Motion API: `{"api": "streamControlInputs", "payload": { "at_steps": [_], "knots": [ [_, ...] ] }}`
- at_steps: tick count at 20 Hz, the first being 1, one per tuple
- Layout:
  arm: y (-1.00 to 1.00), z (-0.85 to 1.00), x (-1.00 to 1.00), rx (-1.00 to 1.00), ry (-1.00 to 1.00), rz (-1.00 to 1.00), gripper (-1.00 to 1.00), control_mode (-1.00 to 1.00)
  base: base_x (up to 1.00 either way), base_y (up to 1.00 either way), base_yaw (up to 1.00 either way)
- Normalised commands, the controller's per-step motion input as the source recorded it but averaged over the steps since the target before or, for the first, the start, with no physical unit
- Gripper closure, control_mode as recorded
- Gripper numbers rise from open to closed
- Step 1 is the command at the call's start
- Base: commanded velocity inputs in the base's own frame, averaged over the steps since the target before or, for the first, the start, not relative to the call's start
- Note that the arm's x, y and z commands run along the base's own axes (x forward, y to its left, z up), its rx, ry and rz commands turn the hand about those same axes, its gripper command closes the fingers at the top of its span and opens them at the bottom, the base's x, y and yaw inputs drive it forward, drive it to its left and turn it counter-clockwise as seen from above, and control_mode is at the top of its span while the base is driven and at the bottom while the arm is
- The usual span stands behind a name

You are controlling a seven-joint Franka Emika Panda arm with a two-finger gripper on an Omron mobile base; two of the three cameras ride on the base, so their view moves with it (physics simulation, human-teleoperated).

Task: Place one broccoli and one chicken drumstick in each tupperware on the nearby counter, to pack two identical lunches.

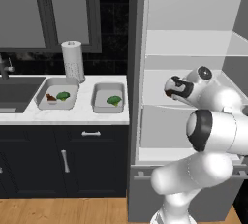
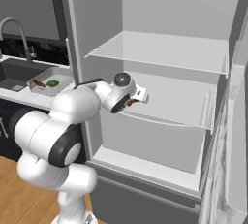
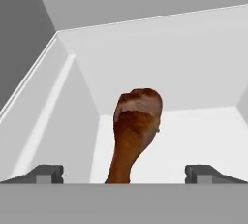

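Observation:
On the counter (image 1: pixel 85 112) stand two tupperware trays. The left tupperware (image 1: pixel 70 85) holds a broccoli (image 1: pixel 63 95) and a chicken drumstick (image 1: pixel 50 98); the right tupperware (image 1: pixel 102 104) holds one broccoli (image 1: pixel 114 100). My gripper (image 3: pixel 125 174) is reaching into the open fridge over its middle shelf. It is open, and its fingertips (image 3: pixel 46 173) stand wide on either side of a second reddish-brown chicken drumstick (image 3: pixel 133 136) lying on the shelf, narrow end toward me, without touching it. From the base, the gripper (image 1: pixel 168 91) (image 2: pixel 136 99) and a bit of drumstick (image 2: pixel 130 103) show.
The fridge (image 2: pixel 160 102) has white shelves and walls close around the hand, and its door stands open at the right. A paper towel roll (image 1: pixel 73 60) stands behind the trays. A dark sink (image 1: pixel 17 92) with a faucet (image 2: pixel 17 31) lies to their left.

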Motion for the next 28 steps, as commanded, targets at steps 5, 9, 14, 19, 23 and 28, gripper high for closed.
{"api": "streamControlInputs", "payload": {
  "at_steps": [5,9,14,19,23,28],
  "knots": [
    [-0.24,-0.22,0.37,0.0,0.0,0.01,-1.0,-1.0,0.0,0.0,0.0],
    [-0.14,-0.31,0.52,0.0,0.03,0.03,-1.0,-1.0,0.0,0.0,0.0],
    [-0.13,-0.33,0.48,0.0,0.04,0.05,-1.0,-1.0,0.0,0.0,0.0],
    [-0.02,-0.41,0.38,0.0,0.05,0.05,1.0,-1.0,0.0,0.0,0.0],
    [0.0,-0.53,0.11,0.0,0.03,0.04,1.0,-1.0,0.0,0.0,0.0],
    [0.02,-0.2,-0.53,-0.01,-0.01,0.02,1.0,-1.0,0.0,0.0,0.0]
  ]
}}
